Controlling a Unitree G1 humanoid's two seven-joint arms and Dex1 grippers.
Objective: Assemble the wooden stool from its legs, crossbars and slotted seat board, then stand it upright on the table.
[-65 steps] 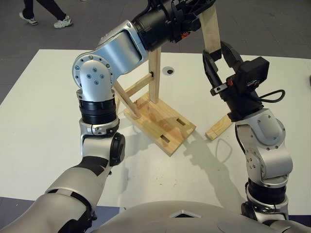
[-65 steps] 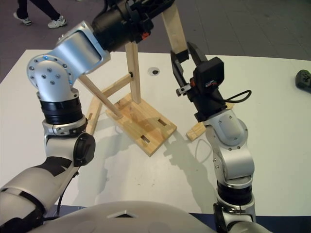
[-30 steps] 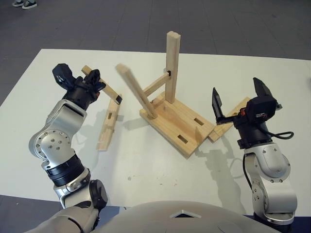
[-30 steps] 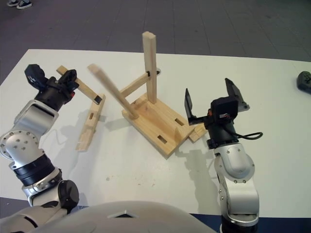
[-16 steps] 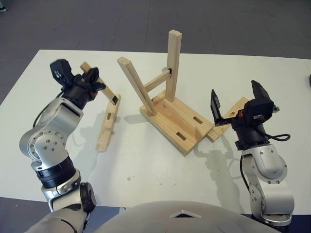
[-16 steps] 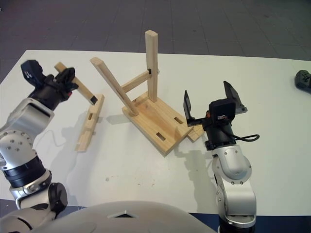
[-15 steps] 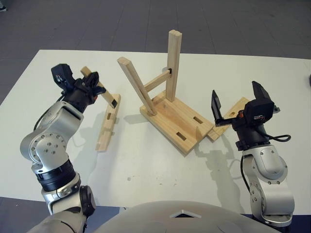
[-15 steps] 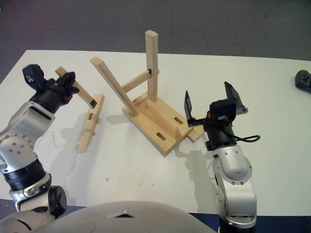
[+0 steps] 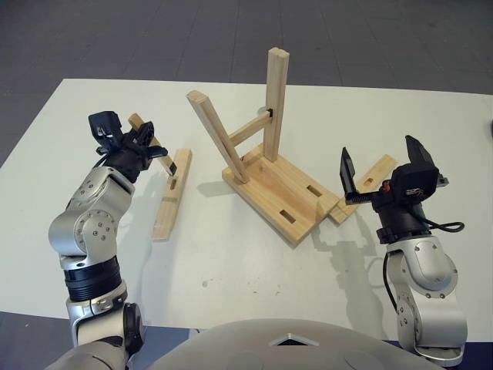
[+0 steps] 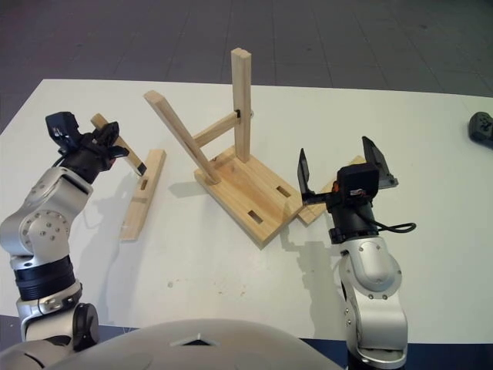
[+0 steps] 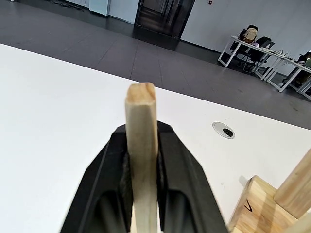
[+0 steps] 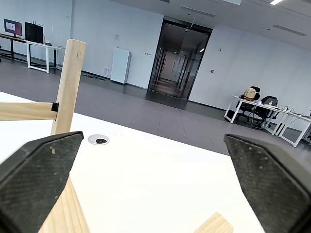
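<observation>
Two legs (image 9: 275, 100) stand in the seat board (image 9: 286, 202). My left tool (image 9: 145, 142) has swung left and is now clenched on the loose crossbar (image 11: 141, 121). My right tool (image 9: 381, 164) is released. Second side next, I judge.

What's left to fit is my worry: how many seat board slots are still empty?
2. One slot lies toward the seat board's right side, the other near its front corner. The upright leg and tilted leg at the far end may hide others.
</observation>
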